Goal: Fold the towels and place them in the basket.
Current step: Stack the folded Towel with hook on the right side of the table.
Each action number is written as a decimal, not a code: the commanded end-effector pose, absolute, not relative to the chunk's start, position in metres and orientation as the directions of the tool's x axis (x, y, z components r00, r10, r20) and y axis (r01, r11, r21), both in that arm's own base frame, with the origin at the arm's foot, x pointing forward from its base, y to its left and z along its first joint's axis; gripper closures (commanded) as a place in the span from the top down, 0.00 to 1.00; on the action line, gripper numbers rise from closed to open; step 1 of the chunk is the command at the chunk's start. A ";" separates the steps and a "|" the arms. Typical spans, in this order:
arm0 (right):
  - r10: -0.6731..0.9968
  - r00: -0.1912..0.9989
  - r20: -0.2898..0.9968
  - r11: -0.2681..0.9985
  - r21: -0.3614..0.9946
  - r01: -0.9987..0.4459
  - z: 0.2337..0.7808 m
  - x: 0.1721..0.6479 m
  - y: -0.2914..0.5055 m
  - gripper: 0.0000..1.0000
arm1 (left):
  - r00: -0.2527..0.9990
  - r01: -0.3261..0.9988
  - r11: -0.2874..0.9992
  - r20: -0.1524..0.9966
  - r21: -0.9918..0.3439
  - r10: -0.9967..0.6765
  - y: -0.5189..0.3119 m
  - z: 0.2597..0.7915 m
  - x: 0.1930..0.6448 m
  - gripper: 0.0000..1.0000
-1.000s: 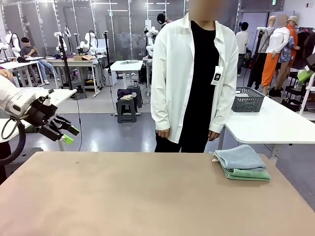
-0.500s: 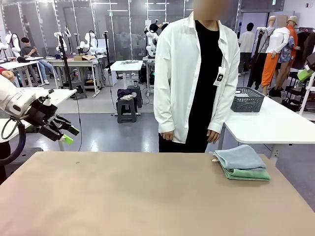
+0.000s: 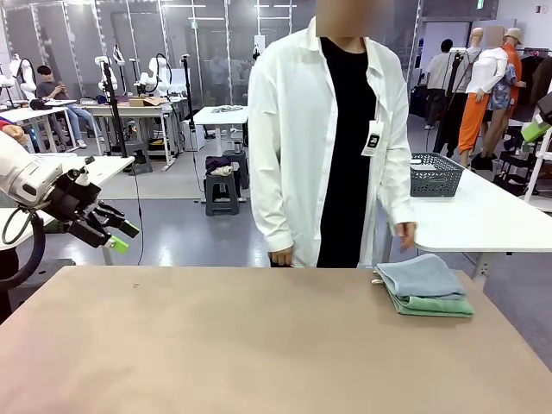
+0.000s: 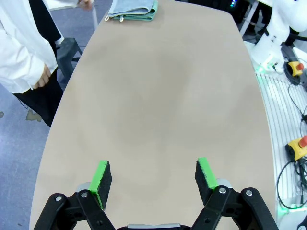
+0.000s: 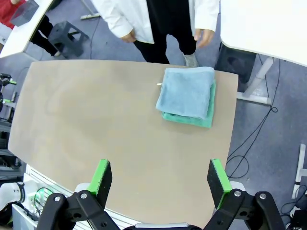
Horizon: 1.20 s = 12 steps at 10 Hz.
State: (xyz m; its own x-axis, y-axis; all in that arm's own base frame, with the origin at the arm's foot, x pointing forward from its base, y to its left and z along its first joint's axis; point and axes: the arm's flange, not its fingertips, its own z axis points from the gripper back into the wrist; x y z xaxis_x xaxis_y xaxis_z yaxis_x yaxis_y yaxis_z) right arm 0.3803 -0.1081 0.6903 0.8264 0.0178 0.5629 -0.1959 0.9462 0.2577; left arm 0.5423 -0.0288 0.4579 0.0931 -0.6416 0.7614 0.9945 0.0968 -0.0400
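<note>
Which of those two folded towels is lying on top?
The light blue towel is on top; the mint green towel lies beneath it, showing along the edges of the stack, near the table's far right corner.

Front camera faces across table (image 3: 259,345); wrist cameras look down

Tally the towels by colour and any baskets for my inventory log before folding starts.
Light blue towel: 1, stacked on the green one
Mint green towel: 1
Dark grey basket: 1, on the white side table
Total: 3
</note>
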 end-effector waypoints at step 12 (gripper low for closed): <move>0.003 0.837 0.548 0.947 0.267 -0.178 0.693 0.382 -0.107 1.00 | 0.091 0.995 0.096 0.762 -0.038 -0.641 -0.029 0.459 0.542 0.88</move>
